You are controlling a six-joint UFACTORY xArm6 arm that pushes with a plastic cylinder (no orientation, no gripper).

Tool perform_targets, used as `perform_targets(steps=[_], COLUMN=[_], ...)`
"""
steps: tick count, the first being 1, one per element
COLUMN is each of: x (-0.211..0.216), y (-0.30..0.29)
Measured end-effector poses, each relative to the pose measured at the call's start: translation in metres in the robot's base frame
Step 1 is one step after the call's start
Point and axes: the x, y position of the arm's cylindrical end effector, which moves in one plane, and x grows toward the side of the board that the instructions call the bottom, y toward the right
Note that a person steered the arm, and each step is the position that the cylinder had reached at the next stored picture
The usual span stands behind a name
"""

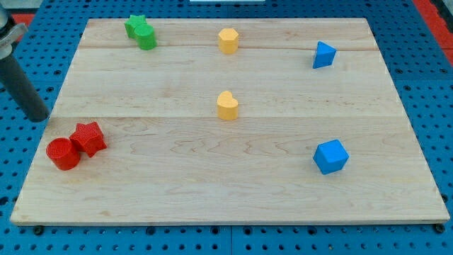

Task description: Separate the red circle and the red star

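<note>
The red circle [64,154] lies near the board's left edge, low in the view. The red star [88,137] touches it on its upper right. My tip [37,117] is the lower end of the dark rod at the view's far left, just off the board's left edge. It stands above and left of the two red blocks, a short gap away, touching neither.
A green star [136,25] and a green circle [146,37] touch at the top left. A yellow hexagon [227,40] is at top centre, a yellow heart [227,105] mid-board. A blue triangle [323,54] is top right, a blue cube [331,156] lower right. The wooden board [233,191] rests on blue pegboard.
</note>
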Motion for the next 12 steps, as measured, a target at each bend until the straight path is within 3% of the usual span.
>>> perform_targets(steps=[2,3,4,7,10,12], x=[-0.003,0.013,0.056,0.059,0.125,0.092], y=[0.001,0.001,0.001,0.0,0.043,0.022])
